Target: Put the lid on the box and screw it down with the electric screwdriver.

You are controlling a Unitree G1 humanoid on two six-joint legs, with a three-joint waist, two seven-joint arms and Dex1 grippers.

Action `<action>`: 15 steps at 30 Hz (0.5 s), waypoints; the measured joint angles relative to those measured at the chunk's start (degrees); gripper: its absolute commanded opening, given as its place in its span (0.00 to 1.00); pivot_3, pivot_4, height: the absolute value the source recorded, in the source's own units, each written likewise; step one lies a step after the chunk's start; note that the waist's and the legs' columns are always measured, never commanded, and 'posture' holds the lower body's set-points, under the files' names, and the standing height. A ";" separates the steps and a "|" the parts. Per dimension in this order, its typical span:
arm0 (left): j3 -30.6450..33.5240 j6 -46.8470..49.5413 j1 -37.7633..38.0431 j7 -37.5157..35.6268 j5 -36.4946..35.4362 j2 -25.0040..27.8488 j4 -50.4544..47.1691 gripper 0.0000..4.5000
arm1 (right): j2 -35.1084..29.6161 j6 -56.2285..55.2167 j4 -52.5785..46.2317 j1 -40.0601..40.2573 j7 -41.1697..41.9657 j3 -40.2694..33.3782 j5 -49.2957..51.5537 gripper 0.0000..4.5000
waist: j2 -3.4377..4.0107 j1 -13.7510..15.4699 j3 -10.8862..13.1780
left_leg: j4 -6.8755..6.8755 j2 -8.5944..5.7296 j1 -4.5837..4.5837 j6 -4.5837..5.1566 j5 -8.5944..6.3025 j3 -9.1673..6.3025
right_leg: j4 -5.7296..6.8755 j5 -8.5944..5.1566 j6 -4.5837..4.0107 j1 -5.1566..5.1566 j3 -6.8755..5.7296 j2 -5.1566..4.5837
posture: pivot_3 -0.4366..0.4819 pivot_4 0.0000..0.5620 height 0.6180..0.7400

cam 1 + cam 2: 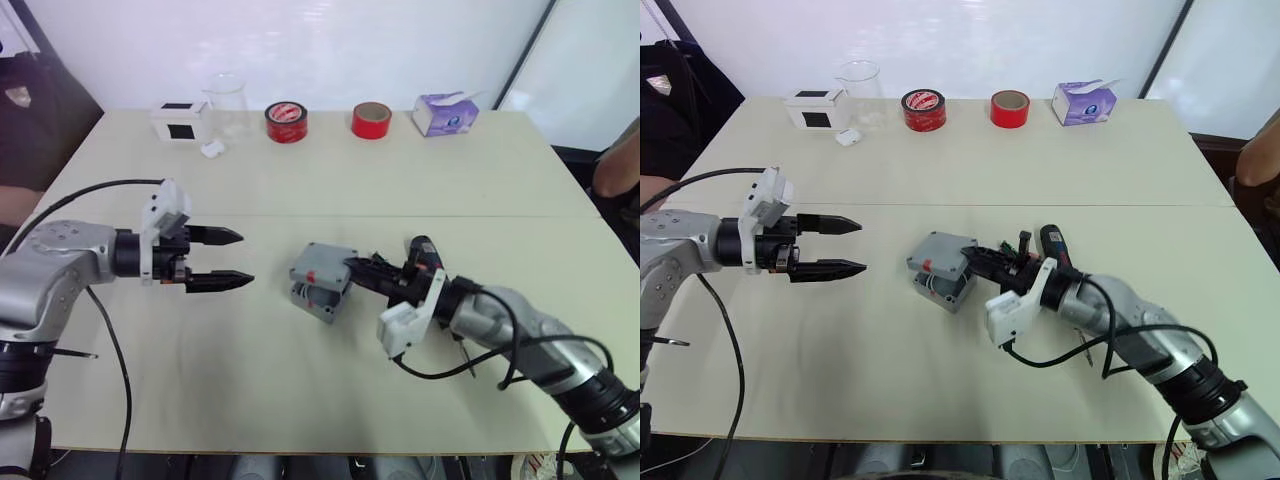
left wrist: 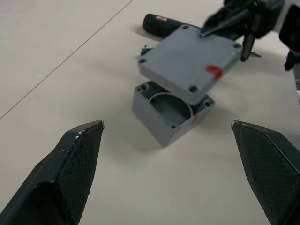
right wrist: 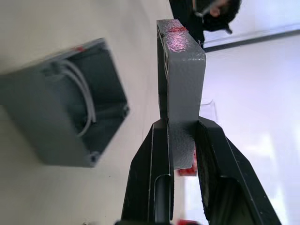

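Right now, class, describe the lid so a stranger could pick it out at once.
Start at the beige table and go to its near middle, where the open grey box sits. The lid is the flat square grey plate pinched in the right hand just above that box; unlike the deeper box, it is thin, with corner screw holes.

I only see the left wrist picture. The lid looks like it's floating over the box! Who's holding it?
Observer: The right gripper holds it, fingers pinching the lid by its edge.
Operator: Is the box empty?
Observer: No, a white wire curls inside the box.
Operator: What's my own hand doing?
Observer: The left gripper hangs open above the table, apart from the box.
Operator: Is that black thing behind the lid the screwdriver?
Observer: Yes, the screwdriver lies on the table beside the right arm.
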 measured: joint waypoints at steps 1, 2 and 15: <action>-0.02 -0.14 0.00 -0.11 0.51 0.01 0.03 1.00 | 0.98 -0.38 0.03 1.21 -2.30 -0.27 -3.54 0.03 | -0.01 -0.03 -0.01 | 0.00 0.00 0.01 -0.01 0.00 0.00 | 0.02 0.00 0.00 0.00 0.00 0.01 | 0.48 0.27 0.99; -0.02 -0.18 0.00 -0.14 0.60 0.02 0.06 1.00 | 1.37 -0.44 0.10 1.73 -3.00 -0.27 -5.02 0.03 | -0.01 -0.03 0.00 | 0.00 0.00 0.01 -0.02 0.01 -0.01 | 0.04 0.00 0.00 0.00 0.01 0.02 | 0.48 0.27 0.99; -1.61 -3.36 0.38 -5.38 3.49 3.42 1.38 1.00 | 7.19 1.78 2.16 5.26 -8.86 -0.79 -17.59 0.03 | -0.04 -0.08 -0.02 | 0.00 -0.01 0.03 -0.02 0.01 -0.01 | 0.06 0.00 -0.01 0.01 0.01 0.04 | 0.48 0.27 0.99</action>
